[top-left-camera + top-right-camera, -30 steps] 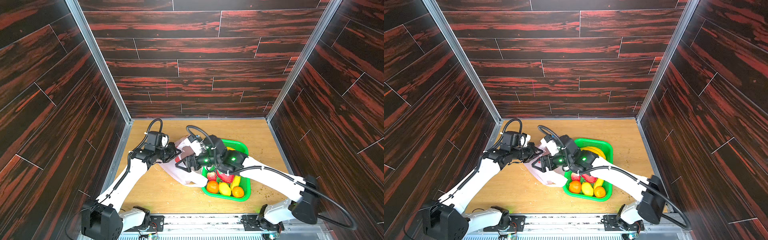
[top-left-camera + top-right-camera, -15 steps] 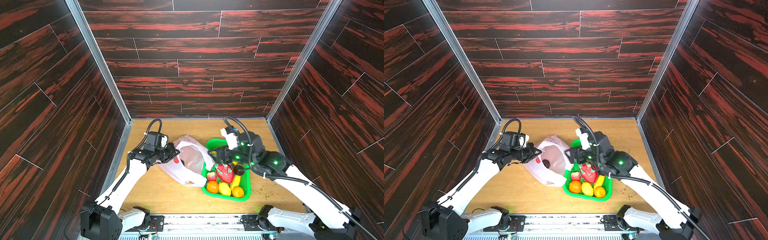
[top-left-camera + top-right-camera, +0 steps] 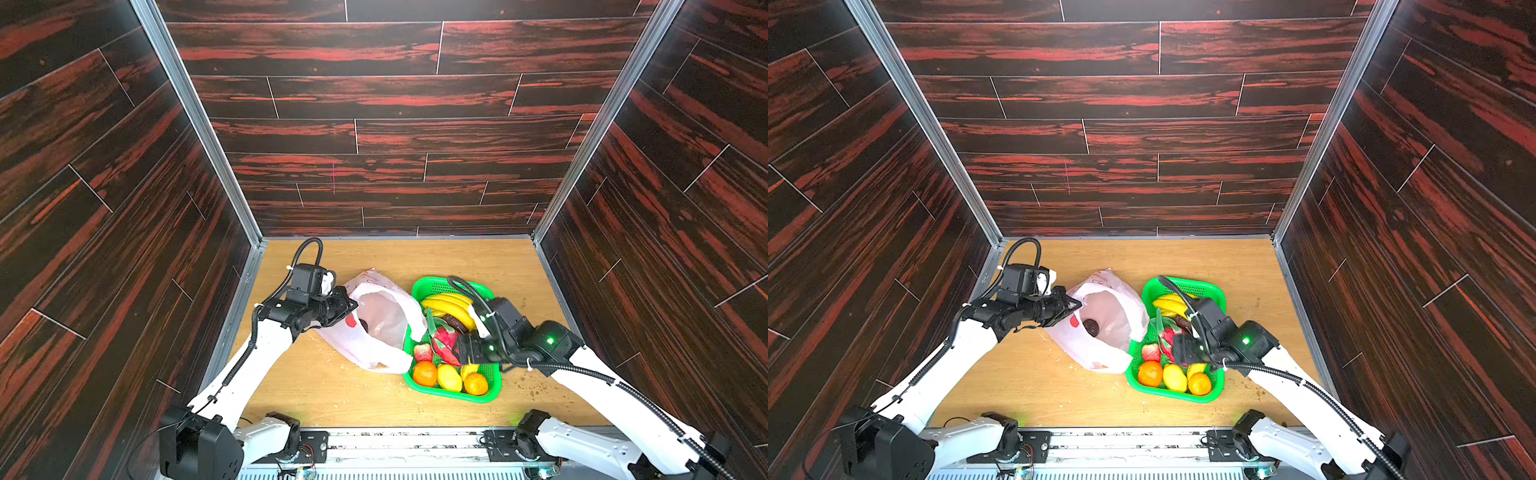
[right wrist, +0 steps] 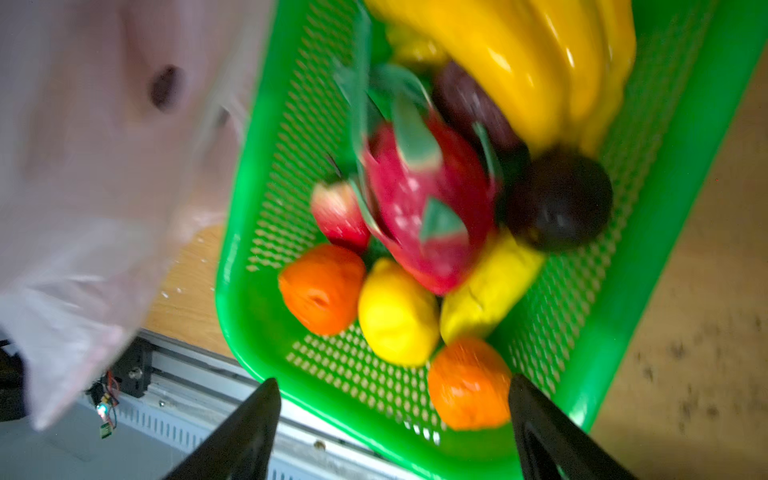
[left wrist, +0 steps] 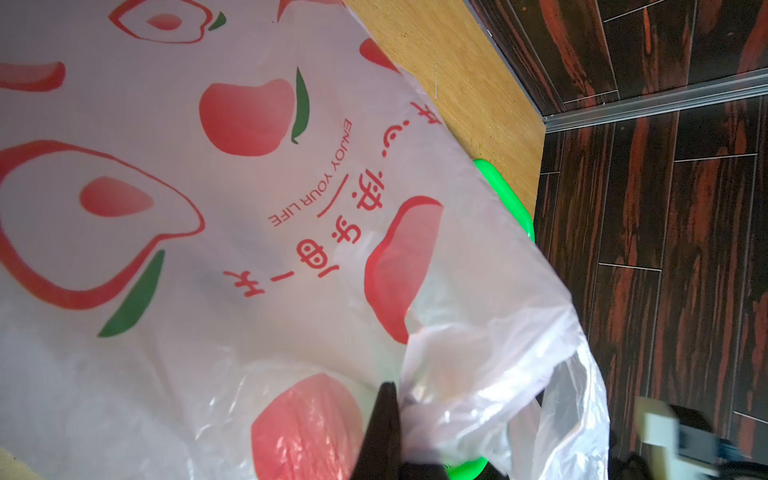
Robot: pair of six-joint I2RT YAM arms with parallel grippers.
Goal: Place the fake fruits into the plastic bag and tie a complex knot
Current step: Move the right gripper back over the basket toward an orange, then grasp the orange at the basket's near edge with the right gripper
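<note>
My left gripper point(image 5: 388, 390) pinches the plastic bag point(image 3: 384, 332); my right gripper point(image 4: 392, 380) is spread over the green basket point(image 3: 453, 397).
I see my left jaws pressed together on the bag's rim. The bag lies open-mouthed on the table point(image 3: 311, 386), right against the basket, with one dark round fruit point(image 3: 1091, 327) inside. My right jaws stand wide apart, holding nothing, above the dragon fruit point(image 4: 428, 208), oranges point(image 4: 322, 289), lemon point(image 4: 397, 311) and banana bunch point(image 4: 540, 62) in the basket.
</note>
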